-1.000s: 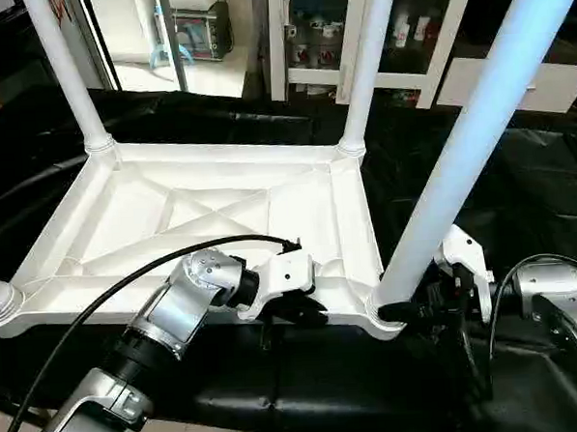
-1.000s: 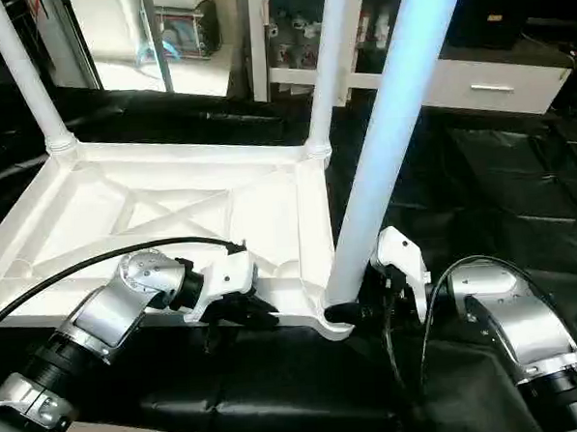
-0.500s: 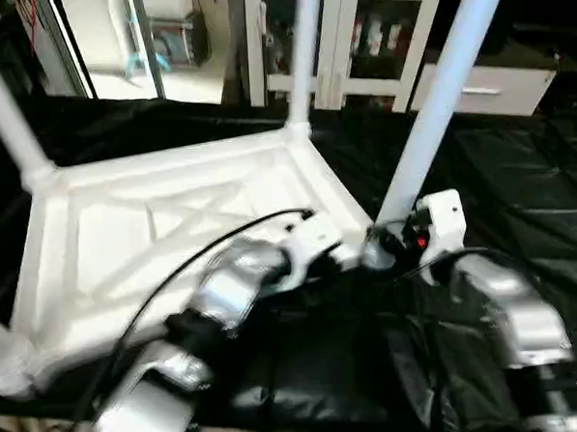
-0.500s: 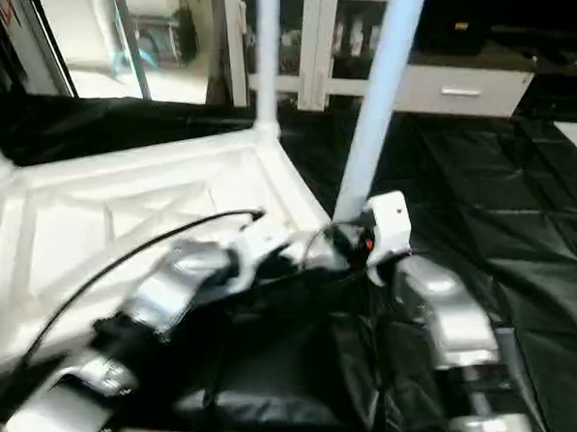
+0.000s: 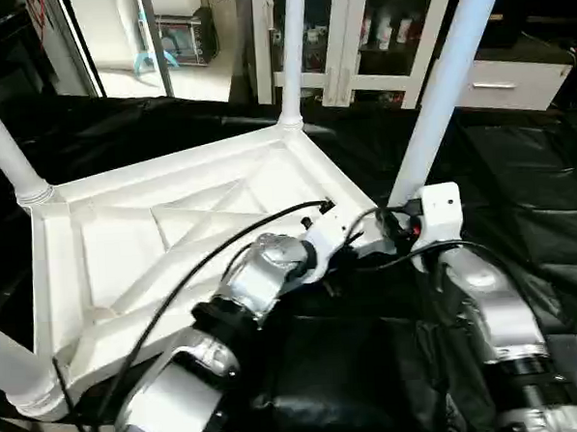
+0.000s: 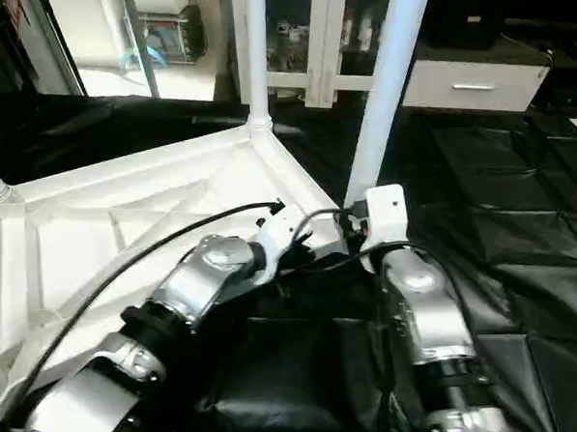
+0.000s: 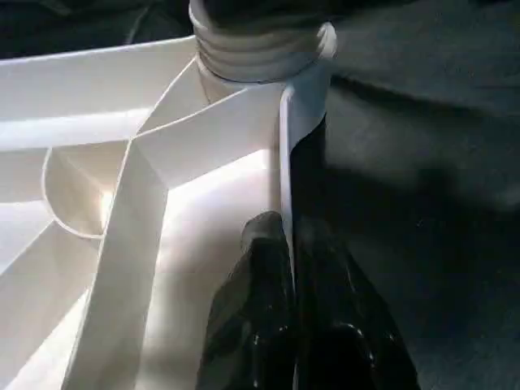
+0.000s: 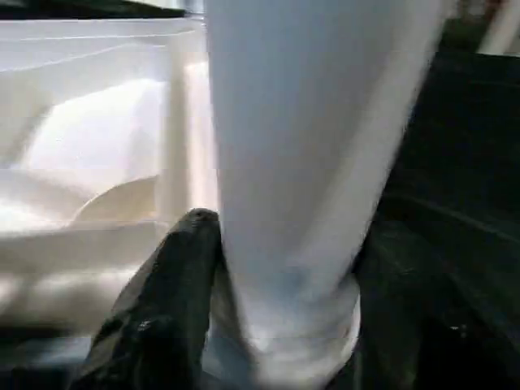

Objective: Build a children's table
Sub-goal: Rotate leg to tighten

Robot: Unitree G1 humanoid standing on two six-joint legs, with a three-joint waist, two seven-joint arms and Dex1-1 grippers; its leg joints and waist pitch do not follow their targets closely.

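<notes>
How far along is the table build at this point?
Done: all four legs stand up out of the upside-down table top's corner sockets. In hand: the left gripper pinches the top's edge wall, and the right gripper straddles the base of the nearest leg. Left: release and turn the table upright.

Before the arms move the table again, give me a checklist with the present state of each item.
1. Left gripper pinched on the rim of the tabletop: ok, one black finger on each side of the thin wall.
2. Right gripper around the base of the near right leg: ok, fingers flank the tube just above its socket.
3. Near right leg fully seated in its socket: cannot tell; the grippers hide the joint in the head views.
4. All four legs standing in the corners: ok, four tubes rise from the upturned top.
5. Black cable of the left arm: not ok, it lies draped across the ribbed underside.
</notes>
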